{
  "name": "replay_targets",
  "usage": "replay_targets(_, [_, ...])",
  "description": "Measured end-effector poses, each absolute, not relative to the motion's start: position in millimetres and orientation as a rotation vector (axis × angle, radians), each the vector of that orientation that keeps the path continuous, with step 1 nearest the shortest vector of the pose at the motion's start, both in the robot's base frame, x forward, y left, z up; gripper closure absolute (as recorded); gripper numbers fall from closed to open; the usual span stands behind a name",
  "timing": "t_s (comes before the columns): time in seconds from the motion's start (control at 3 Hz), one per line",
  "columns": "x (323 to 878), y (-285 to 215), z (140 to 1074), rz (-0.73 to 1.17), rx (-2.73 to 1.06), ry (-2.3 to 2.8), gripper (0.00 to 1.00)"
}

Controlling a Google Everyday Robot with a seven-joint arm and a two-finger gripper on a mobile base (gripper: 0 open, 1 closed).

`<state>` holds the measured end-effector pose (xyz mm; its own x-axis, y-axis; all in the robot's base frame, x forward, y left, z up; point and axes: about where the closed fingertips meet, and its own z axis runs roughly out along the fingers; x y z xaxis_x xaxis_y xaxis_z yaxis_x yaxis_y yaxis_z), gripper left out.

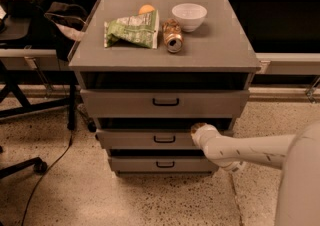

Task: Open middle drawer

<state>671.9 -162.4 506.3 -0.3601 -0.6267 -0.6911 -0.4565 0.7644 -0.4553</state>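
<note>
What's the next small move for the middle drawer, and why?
Probably a short move farther forward, into the gap above the drawer: the gripper sits at the top right edge of the middle drawer, right of its handle, and the drawer looks at most slightly out.

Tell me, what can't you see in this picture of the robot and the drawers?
All in the camera view:
1. Inside the middle drawer: dark, tucked under the top drawer.
2. The claw at that drawer's upper right edge: how it holds is hidden by its own rounded end.
3. The orange thing: mostly behind the green bag.
4. The arm: cut off by the right edge.
</note>
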Motion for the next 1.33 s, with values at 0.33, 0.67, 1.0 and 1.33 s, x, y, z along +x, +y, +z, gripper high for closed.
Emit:
replay_targets(0.33, [687.4, -162.3, 499.8, -0.258, -0.781, 2.017, 1.0])
replay_targets(0.67, [702.7, -165.0, 495.5, -0.311, -0.767, 2.02, 1.0])
replay_targets(1.0, [717.9, -166.3, 492.6, -0.351, -0.75, 2.027, 1.0])
replay_targets(1.33, [726.4, -166.2, 490.7, -0.368, -0.749, 2.033, 1.0])
